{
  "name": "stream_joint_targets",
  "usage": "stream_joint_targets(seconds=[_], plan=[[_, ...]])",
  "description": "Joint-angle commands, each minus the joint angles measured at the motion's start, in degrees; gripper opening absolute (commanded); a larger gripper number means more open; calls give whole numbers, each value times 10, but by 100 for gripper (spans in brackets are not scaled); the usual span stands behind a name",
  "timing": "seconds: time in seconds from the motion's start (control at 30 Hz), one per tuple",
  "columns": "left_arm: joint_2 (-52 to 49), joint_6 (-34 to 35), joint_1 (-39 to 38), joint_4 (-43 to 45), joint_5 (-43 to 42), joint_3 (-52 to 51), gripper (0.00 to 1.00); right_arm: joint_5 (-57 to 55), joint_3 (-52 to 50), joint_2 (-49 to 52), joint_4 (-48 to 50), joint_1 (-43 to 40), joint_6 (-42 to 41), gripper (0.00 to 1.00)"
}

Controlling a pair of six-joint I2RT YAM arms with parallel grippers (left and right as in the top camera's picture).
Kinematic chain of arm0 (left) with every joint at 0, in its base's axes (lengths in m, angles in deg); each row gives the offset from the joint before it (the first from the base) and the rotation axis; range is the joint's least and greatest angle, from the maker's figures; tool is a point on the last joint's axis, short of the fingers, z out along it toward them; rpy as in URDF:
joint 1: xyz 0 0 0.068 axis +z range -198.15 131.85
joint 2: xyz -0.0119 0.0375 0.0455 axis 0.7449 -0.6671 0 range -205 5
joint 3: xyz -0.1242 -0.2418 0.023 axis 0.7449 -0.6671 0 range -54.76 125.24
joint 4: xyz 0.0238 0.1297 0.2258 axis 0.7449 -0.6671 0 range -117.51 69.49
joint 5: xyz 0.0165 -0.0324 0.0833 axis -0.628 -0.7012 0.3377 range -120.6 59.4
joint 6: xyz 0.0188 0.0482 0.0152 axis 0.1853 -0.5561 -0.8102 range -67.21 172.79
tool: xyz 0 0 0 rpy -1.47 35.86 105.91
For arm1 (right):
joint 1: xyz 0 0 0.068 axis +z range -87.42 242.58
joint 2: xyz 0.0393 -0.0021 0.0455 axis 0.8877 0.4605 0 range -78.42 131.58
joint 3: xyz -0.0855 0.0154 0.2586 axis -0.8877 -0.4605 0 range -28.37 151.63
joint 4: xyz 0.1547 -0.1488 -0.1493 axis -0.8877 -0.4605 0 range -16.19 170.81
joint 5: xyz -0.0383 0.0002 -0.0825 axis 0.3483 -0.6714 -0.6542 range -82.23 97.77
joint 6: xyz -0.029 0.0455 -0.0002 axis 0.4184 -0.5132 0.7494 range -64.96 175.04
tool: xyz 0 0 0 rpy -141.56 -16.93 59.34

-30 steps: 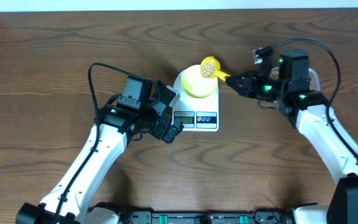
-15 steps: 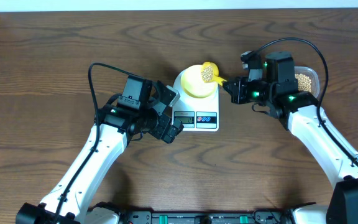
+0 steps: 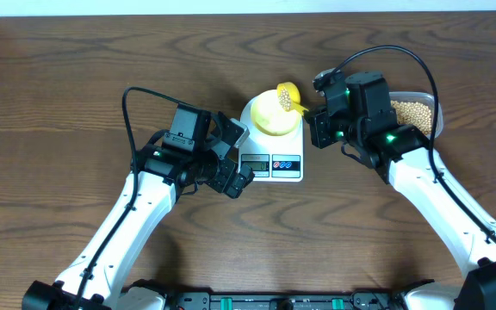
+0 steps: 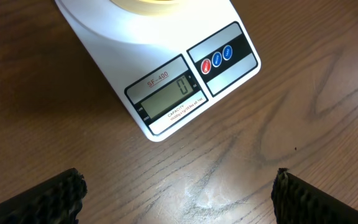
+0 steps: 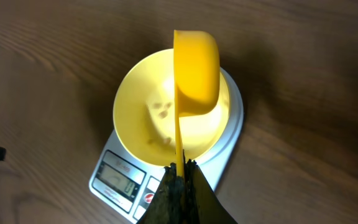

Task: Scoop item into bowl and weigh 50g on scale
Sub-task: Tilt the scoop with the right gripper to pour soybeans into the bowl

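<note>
The pale-yellow bowl [image 3: 268,118] stands on the white scale [image 3: 269,165], whose display [image 4: 169,98] reads 0. My right gripper [image 3: 315,112] is shut on the handle of a bright yellow scoop [image 3: 288,94]. That scoop [image 5: 196,71] is rolled onto its side over the bowl [image 5: 142,115], and a few tan beans [image 5: 161,110] lie inside the bowl. The handle is pinched in the right gripper [image 5: 180,169]. My left gripper [image 3: 237,158] stands open just left of the scale's front. In the left wrist view nothing lies between the left gripper [image 4: 179,202] fingers, only bare wood.
A clear plastic tub [image 3: 438,110] holding many beans [image 3: 410,110] sits behind my right arm at the right. The table's far edge runs along the top of the overhead view. A black cable loops above the left arm [image 3: 136,95].
My right gripper has moved left toward the scale and rolled the scoop from level, beans up, to tipped over the bowl. The tub is now less covered. The left arm has not moved.
</note>
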Motion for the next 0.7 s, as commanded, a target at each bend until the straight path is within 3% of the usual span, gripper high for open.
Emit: stream_joint_targets(seconds=[0.0, 0.37, 0.67], plan=[[-5, -5, 2, 0, 5, 1, 98, -45, 13, -12, -1, 22, 43, 1], [-5, -5, 2, 0, 5, 1, 98, -170, 13, -12, 6, 89, 119, 1], [-5, -5, 2, 7, 5, 1, 98, -224, 13, -12, 5, 111, 113, 1]])
